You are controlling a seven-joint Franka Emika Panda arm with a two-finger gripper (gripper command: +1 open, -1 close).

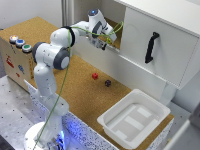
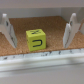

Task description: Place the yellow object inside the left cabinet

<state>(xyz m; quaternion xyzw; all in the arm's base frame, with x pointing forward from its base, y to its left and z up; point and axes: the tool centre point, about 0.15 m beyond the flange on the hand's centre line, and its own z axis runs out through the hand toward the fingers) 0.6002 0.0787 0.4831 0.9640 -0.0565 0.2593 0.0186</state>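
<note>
Yellow object [image 2: 36, 40] on left cabinet [image 2: 50, 27] floor, between open jaws

A cork-topped bench [image 1: 75, 95] carried a red cube [image 1: 94, 76] and a dark cube [image 1: 107, 83], near each other but apart, the dark one toward the exterior view's right. A white plastic tub [image 1: 133, 120] sat at the bench's near right end. Behind the cubes stood a white door [image 1: 157, 47] with a black handle [image 1: 151, 47]. At the exterior view's far left, a brown box [image 1: 15, 62] bore three round buttons [image 1: 20, 43] in a row on its front.
</note>
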